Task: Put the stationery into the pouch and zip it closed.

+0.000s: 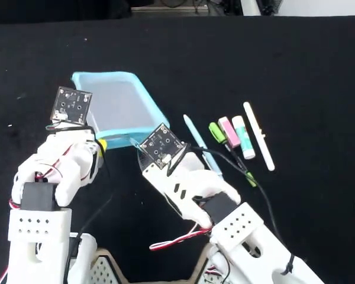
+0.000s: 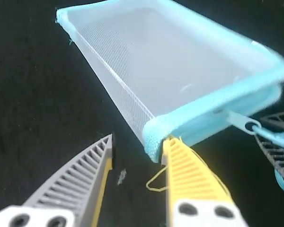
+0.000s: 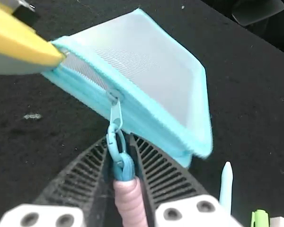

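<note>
The flat pouch of translucent white mesh cloth (image 1: 121, 106) shows a fine woven grid, matt. Its turquoise border band is coarser knit cloth. The light blue zip pull (image 3: 116, 130) is smooth with a slight gloss; whether it is metal or plastic cannot be told. The left gripper (image 2: 138, 139) has ribbed matt plastic fingers, one yellow, one grey. The right gripper (image 3: 118, 138) has ribbed matt black plastic fingers. The black table covering (image 1: 254, 59) is matt, flecked with lint. At right, the row of slim pens and markers (image 1: 244, 137) is smooth plastic.
</note>
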Action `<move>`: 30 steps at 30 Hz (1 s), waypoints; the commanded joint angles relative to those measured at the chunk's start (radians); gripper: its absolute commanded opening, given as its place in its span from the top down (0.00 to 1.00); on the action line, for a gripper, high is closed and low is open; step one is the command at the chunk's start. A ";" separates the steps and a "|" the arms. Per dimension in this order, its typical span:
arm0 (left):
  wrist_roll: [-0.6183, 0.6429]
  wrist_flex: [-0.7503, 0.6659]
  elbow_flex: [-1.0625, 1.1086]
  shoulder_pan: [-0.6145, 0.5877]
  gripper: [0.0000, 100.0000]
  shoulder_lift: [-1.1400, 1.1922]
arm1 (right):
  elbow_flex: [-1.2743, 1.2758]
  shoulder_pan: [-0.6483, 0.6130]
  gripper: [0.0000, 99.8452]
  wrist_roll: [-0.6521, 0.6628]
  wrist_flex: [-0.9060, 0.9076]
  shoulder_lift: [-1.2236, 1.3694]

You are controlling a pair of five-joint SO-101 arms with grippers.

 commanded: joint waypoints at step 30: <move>0.086 0.149 -0.423 -0.018 0.97 0.003 | -0.552 0.018 0.99 0.129 0.485 -0.125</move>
